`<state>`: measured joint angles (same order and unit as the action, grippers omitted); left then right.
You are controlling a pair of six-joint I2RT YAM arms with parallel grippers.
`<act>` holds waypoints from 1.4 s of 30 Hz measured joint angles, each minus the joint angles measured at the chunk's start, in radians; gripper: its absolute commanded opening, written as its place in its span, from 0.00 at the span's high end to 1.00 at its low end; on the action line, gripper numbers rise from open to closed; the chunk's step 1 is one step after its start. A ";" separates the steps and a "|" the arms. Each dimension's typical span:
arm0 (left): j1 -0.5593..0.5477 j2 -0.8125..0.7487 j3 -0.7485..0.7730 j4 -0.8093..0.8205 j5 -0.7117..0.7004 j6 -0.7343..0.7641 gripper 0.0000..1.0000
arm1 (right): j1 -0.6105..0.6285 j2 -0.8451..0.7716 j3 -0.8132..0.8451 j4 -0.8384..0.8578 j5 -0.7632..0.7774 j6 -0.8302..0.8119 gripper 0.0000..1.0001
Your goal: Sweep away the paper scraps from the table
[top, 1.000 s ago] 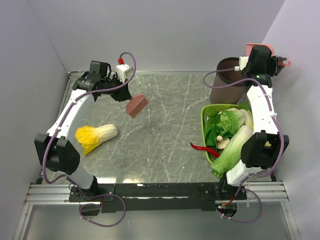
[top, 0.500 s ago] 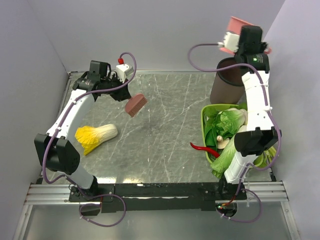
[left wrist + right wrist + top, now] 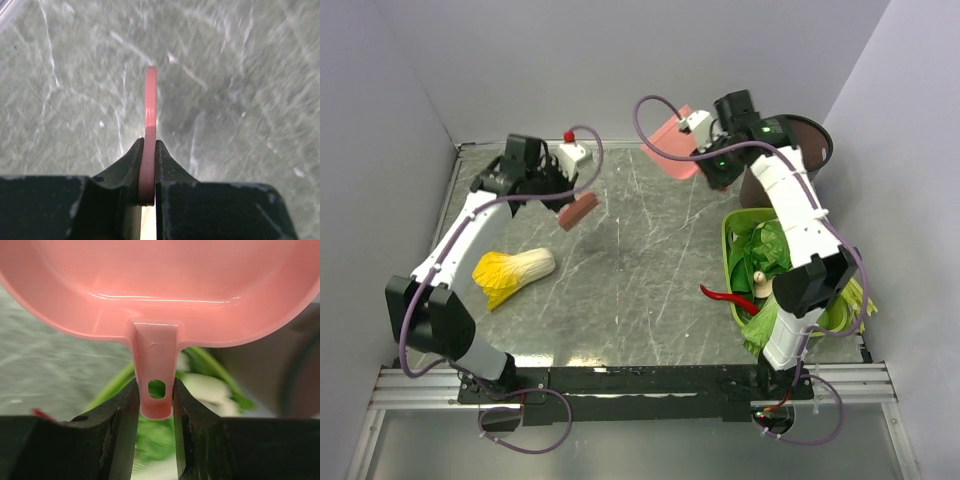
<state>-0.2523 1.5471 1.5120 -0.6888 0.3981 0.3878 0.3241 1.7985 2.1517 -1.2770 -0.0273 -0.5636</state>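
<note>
Find no paper scraps on the table [image 3: 640, 270] or inside the dustpan [image 3: 160, 280]. Cannot place them, so cannot give a heading or long axis for any. Possibly tipped into the brown bin [image 3: 817, 140] already, as a judgement only; cannot see inside.

Note left gripper [image 3: 148, 142] clenched on the thin pink handle of the brush [image 3: 578, 211], seen edge-on and held clear of the tabletop at far left. Long axis in line with the fingers, head toward table centre.

Note right gripper [image 3: 156, 387] clamped on the dustpan's handle stub. Held in the air over the far edge, near the bin, well apart from the brush. Long axis from handle to mouth, with the mouth facing away from the wrist and tilted, not level.

Risks:
- Could twist or slip the thin brush handle in so narrow a pinch under bristle load.
- Could clip the green basket [image 3: 728, 240] or the bin on a low right-arm swing.
- Could knock the cabbage [image 3: 515, 268], lying close to the left arm.
- Could push any leftover scraps under the lip if setting the pan down tilted.
</note>
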 measured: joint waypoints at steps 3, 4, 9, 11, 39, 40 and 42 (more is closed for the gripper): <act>-0.041 -0.073 -0.143 0.065 -0.093 0.046 0.99 | 0.043 0.036 -0.041 -0.020 -0.088 0.091 1.00; -0.066 -0.106 -0.205 0.090 -0.132 0.071 0.99 | 0.065 0.051 -0.069 -0.027 -0.116 0.114 1.00; -0.174 -0.205 -0.386 0.202 -0.245 0.182 0.99 | 0.158 0.131 -0.165 -0.050 -0.225 0.194 1.00; -0.214 -0.218 -0.428 0.258 -0.283 0.236 0.99 | 0.173 0.167 -0.184 -0.061 -0.256 0.219 1.00; -0.362 -0.198 -0.535 0.126 -0.166 0.400 0.60 | 0.161 0.363 -0.333 -0.052 -0.209 0.173 0.49; -0.363 -0.188 -0.521 0.101 -0.152 0.388 0.59 | 0.161 0.363 -0.336 -0.051 -0.209 0.170 0.45; -0.364 -0.174 -0.496 0.066 -0.137 0.372 0.37 | 0.161 0.361 -0.341 -0.048 -0.209 0.165 0.37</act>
<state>-0.6163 1.3727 1.0161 -0.6224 0.2611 0.7597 0.4847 2.1593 1.8107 -1.3254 -0.2359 -0.3988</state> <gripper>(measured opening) 0.403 0.536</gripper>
